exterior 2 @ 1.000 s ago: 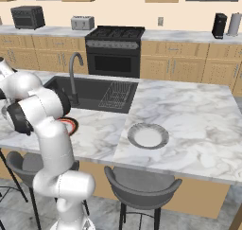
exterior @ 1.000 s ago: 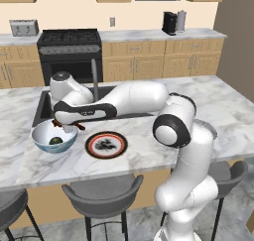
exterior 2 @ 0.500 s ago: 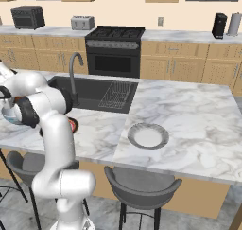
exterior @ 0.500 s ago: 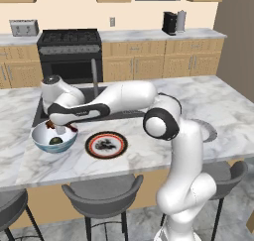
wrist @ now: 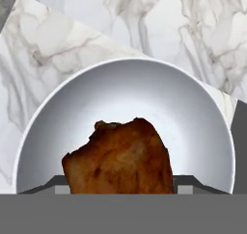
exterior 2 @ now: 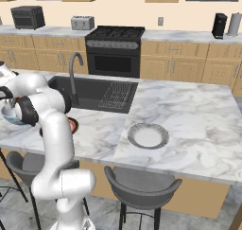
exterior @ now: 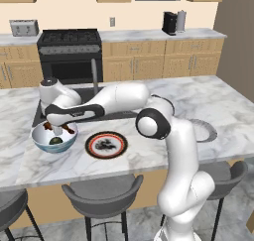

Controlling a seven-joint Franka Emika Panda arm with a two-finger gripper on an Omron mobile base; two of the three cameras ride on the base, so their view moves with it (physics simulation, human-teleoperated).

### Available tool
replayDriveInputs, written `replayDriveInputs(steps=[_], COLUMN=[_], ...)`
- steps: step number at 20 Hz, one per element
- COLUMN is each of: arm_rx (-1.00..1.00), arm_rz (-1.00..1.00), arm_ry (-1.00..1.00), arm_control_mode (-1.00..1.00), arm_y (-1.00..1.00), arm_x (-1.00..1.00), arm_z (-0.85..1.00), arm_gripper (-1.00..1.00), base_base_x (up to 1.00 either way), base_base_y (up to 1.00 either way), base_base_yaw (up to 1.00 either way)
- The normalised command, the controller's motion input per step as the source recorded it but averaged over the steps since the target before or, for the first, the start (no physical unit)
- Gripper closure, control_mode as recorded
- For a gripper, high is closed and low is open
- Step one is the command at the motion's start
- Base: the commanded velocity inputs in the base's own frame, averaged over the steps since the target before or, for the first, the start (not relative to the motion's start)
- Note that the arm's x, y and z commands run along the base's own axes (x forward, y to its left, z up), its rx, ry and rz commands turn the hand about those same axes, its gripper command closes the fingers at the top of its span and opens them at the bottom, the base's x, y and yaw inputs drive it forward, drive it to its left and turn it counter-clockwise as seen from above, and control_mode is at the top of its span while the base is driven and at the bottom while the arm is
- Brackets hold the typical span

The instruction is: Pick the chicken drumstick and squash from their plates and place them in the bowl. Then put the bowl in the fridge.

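Claw [exterior: 58, 129] — clamped on chicken drumstick [wrist: 120, 158] — above bowl [exterior: 41, 142]; squash [exterior: 55, 141] inside, red-rimmed plate [exterior: 105, 145] at 3 o'clock.

The chicken drumstick [wrist: 119, 157] sits right between the claw's [wrist: 119, 184] fingers, its bottom end is cut off, and it hides the bowl [wrist: 125, 103] floor under it.
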Motion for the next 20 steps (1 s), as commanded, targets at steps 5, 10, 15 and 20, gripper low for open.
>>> replayDriveInputs(steps=[5,10,15,20], arm_rx=[0.06,0.05,0.02,0.00], arm_rz=[0.00,0.00,0.00,0.00], arm_ry=[0.02,0.05,0.05,0.06], arm_control_mode=[-1.00,-1.00,-1.00,-1.00], arm_y=[0.10,0.08,0.07,0.09], arm_x=[0.24,0.14,0.09,0.15], arm_z=[-0.25,-0.27,-0.20,-0.17], arm_gripper=[1.00,1.00,1.00,1.00], base_base_x=[0.00,0.00,0.00,0.00], base_base_y=[0.00,0.00,0.00,0.00], base_base_yaw=[0.00,0.00,0.00,0.00])
